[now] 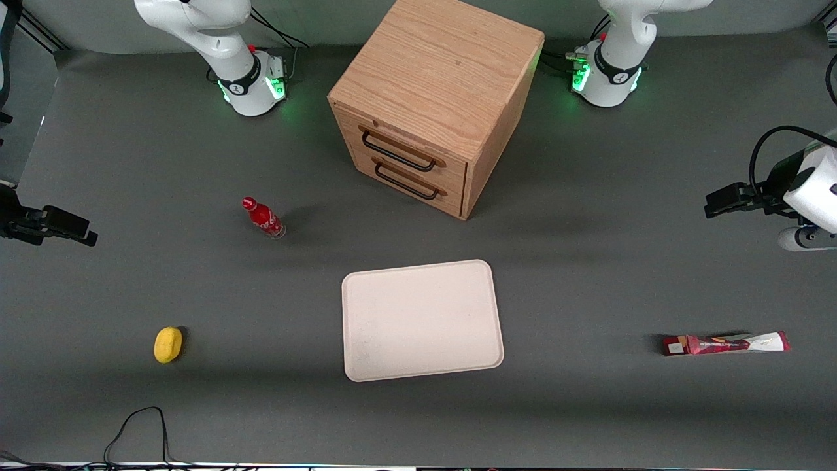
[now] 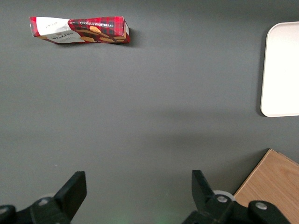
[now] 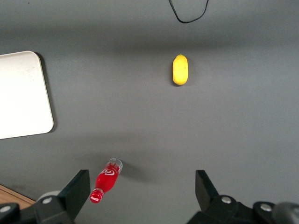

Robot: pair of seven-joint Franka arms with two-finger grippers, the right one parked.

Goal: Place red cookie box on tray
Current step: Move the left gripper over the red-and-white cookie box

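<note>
The red cookie box (image 1: 726,343) lies flat on the grey table toward the working arm's end, well apart from the tray; it also shows in the left wrist view (image 2: 79,30). The cream-beige tray (image 1: 422,320) lies bare in the middle of the table, nearer to the front camera than the cabinet, and its edge shows in the left wrist view (image 2: 282,70). My left gripper (image 1: 716,204) hangs above the table, farther from the front camera than the box and not touching it. Its fingers are wide open and empty (image 2: 138,179).
A wooden two-drawer cabinet (image 1: 435,104) stands at the back middle, its corner well away from my gripper (image 2: 273,179). A small red bottle (image 1: 263,218) and a yellow lemon (image 1: 168,344) lie toward the parked arm's end. A black cable (image 1: 137,425) lies at the front edge.
</note>
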